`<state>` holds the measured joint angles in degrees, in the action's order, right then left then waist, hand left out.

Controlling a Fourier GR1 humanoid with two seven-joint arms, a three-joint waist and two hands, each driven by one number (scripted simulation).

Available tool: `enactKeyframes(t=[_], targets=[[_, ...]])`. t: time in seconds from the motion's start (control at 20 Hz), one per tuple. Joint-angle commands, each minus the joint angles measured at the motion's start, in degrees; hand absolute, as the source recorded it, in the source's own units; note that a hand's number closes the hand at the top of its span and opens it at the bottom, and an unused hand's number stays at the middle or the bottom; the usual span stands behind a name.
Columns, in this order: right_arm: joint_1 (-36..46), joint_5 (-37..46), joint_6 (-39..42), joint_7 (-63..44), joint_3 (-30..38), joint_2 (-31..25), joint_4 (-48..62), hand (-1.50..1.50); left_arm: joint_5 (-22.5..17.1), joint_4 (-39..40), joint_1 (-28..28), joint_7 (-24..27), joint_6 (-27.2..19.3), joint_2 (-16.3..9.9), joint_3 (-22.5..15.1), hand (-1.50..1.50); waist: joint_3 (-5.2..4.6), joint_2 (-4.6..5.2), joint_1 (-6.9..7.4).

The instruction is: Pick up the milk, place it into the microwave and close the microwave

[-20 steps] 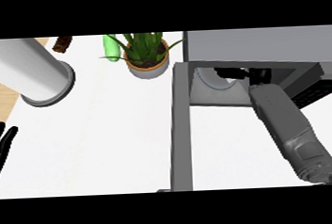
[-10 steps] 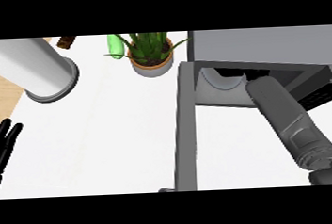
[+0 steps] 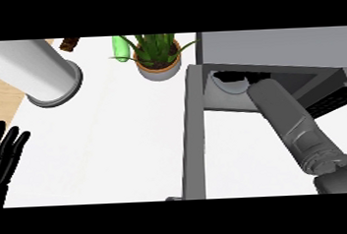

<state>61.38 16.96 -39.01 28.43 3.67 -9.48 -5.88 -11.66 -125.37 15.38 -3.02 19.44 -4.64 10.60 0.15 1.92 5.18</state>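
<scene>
Milk hidden inside microwave; right forearm reaches in, finger state indeterminable. Left hand rests, fingers straight, at tabletop edge.

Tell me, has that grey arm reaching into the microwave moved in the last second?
Yes. The right forearm has pushed deeper into the microwave, judged against its open door.

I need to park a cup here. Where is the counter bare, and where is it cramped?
Bare: the white counter between the open microwave door and the left robot hand, below the potted plant. Cramped: the back edge by the plant and the grey cylinder, and the microwave opening, filled by the right forearm.
</scene>
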Motion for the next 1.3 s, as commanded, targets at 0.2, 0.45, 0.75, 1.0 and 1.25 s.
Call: enactKeyframes(t=[0.2, 0.45, 0.75, 1.0, 1.25], targets=[[0.2, -1.8, -2.0, 0.6, 2.6, -0.1, -0.2, -1.5, 2.6, 1.1, -0.8, 1.5, 0.1, 0.3, -0.7, -1.5, -0.01, -0.02, -0.89], [-0.1, -2.9, -2.5, 2.0, 4.2, -2.2, -1.2, -1.5, 1.9, -4.1, 2.5, -0.8, 0.6, 0.5, -1.4, -1.5, 0.02, -0.39, -0.95], [-2.5, -3.9, -5.1, 6.0, 5.8, -2.4, -2.3, -1.5, 2.7, -3.1, 1.0, -0.5, -0.2, 0.7, -0.8, -1.5, 0.01, -0.36, -1.51], [-2.7, -4.9, -2.4, 7.0, 7.2, -4.8, -3.0, -1.5, 1.6, -4.7, 3.8, -0.6, 0.5, 2.1, -2.0, -1.5, -0.02, -0.73, -1.9], [-3.9, -7.2, 6.7, 9.9, 9.3, -5.9, -4.3, -1.5, 2.0, -3.0, 4.7, 1.1, 2.1, 1.3, -0.9, -1.5, -0.06, -0.97, -2.51]])
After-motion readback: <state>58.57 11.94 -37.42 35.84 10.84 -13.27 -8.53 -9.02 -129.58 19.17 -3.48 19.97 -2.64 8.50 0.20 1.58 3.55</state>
